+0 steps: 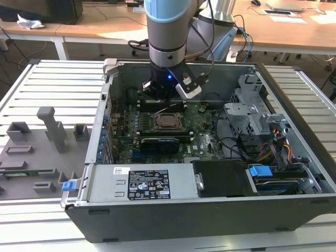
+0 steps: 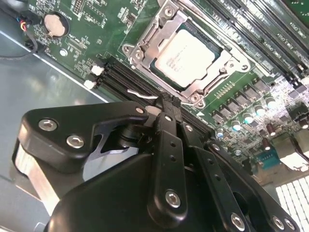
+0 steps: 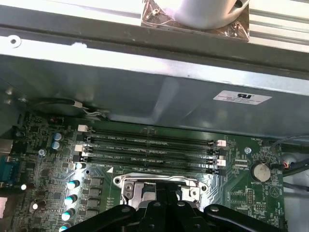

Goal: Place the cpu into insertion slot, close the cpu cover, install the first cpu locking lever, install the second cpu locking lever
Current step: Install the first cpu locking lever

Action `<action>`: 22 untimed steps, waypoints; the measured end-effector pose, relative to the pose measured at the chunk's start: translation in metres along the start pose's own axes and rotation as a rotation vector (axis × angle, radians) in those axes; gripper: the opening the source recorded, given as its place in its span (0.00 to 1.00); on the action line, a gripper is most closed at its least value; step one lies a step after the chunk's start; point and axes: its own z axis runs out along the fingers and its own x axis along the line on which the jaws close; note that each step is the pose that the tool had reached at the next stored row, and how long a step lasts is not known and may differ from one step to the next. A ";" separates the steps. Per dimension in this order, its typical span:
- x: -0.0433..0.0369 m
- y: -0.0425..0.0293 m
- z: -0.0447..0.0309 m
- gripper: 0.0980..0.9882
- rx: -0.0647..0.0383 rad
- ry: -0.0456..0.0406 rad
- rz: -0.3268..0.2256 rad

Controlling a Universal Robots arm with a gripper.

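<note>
Exterior view: slatted table (image 1: 52, 79), desks (image 1: 94, 23) beyond.

I see the case (image 1: 210, 220) on the table (image 1: 52, 84), with the board (image 1: 202, 144) flat inside. cpu (image 2: 186, 55) sits in the cut-out of the cover (image 2: 145, 46). Memory slots (image 3: 149, 147) are just beside the cover, and the tool (image 2: 167, 104) hangs over them. Drive cage (image 1: 252, 105) is at the exterior view's right.
</note>
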 end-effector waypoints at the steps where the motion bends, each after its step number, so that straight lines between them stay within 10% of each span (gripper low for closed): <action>1: 0.0000 0.0006 0.0006 0.01 0.001 -0.0024 -0.001; 16: -0.0024 0.0106 0.0210 0.01 0.037 -0.0166 0.041; 22: -0.0071 0.0143 0.0260 0.01 0.078 -0.0162 0.051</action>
